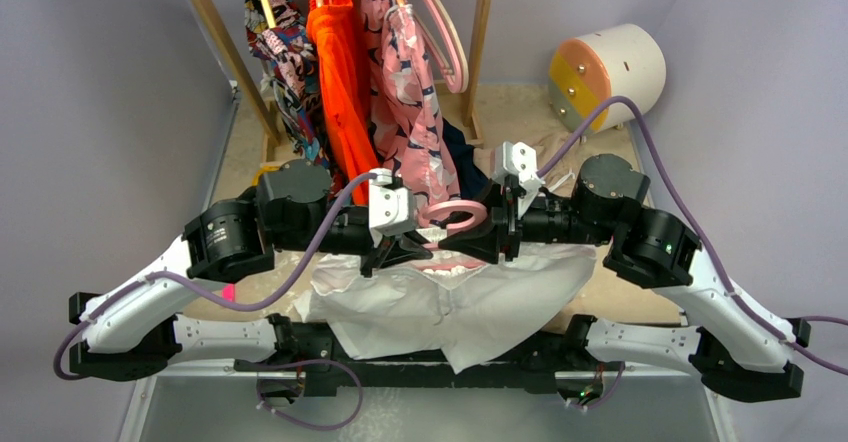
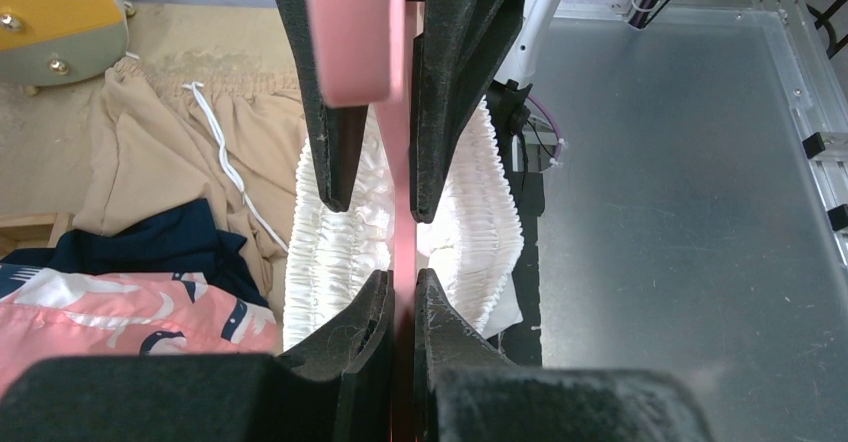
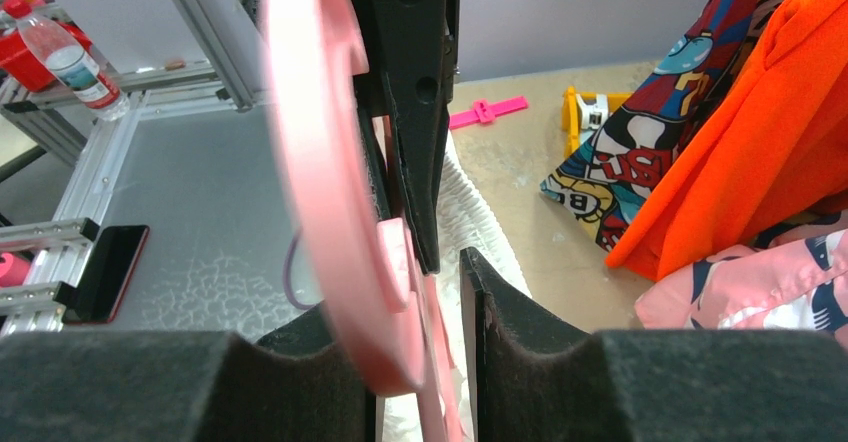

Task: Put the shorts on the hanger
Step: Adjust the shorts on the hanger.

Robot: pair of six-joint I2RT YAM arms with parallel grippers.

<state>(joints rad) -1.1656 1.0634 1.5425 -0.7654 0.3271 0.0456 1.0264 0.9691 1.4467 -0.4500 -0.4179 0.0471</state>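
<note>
My left gripper (image 2: 402, 297) clenched on pink hanger (image 1: 455, 217), frame centre; right gripper (image 1: 505, 227) straddles it, grip unclear.
Shorts (image 1: 470, 307) bunched lower centre, waistband (image 2: 330, 232) flanking hanger. Risk: a tilting hanger could shed the waistband.

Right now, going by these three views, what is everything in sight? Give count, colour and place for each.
shorts: one, white, near edge of the table, below the grippers
hanger: one, pink, at the shorts' waistband
orange garment: one, hanging on the wooden rack
pink patterned garment: one, on the rack, right of the orange one
multicolour print garment: one, on the rack, left of the orange one
spare hanger: one, pale pink, on the rack
tan garment: one, lying behind the shorts
navy garment: one, beside the tan one
drum: one, white with a yellow-orange face, far right
pink clip: one, table's left side
left gripper: shut on the hanger
right gripper: open, astride the hanger
</note>
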